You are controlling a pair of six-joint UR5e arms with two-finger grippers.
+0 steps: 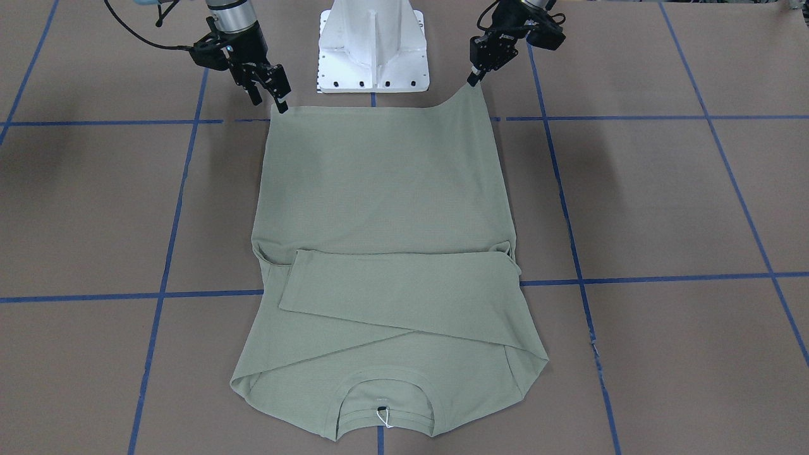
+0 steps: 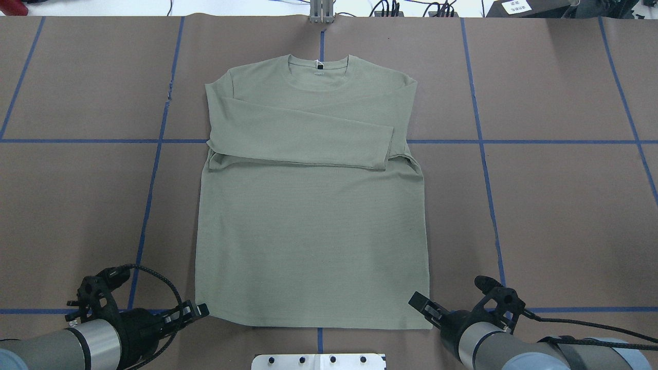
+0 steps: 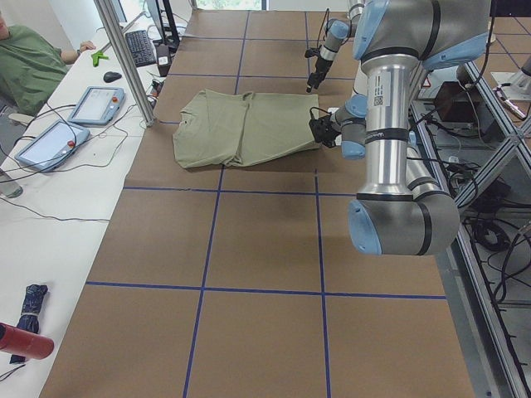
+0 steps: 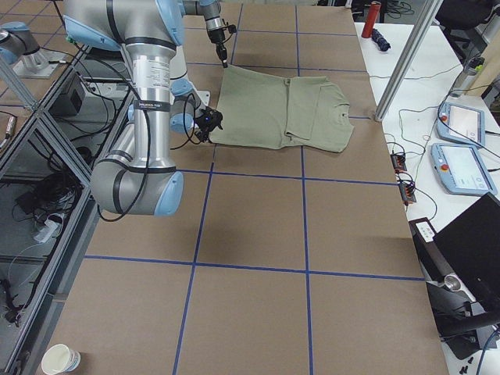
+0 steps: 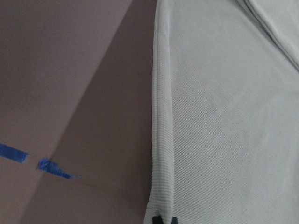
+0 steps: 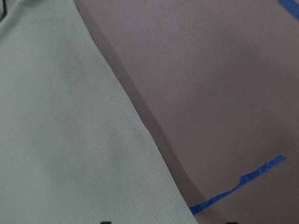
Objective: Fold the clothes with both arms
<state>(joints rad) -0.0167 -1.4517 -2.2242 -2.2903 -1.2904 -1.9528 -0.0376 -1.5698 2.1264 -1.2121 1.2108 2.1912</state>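
The sage-green long-sleeved shirt (image 2: 308,231) lies flat in the middle of the brown counter (image 2: 555,216). Seen from overhead, its ribbed collar (image 2: 317,66) points to 12 o'clock and its hem to 6 o'clock. A white tag loop (image 1: 383,417) shows at the neck. Both sleeves are folded across the chest, one over the other. The upper sleeve (image 2: 308,141) has its cuff toward 3 o'clock.

The left gripper (image 1: 473,78) is at the hem's 7 o'clock corner. Its jaws are clenched on that corner. In the front-facing view the cloth there rises to a small peak, off the counter. In the left wrist view the two tips sit close together on the shirt's edge.

The right gripper (image 1: 270,105) is at the hem's 5 o'clock corner. Its jaws are released and spread wide. In the right wrist view the tips stand far apart, one over the cloth and one over bare counter. The cloth under them lies flat.

Blue tape lines (image 2: 514,141) divide the counter into squares. The white pedestal base (image 1: 373,47) stands at 6 o'clock, just beyond the hem.
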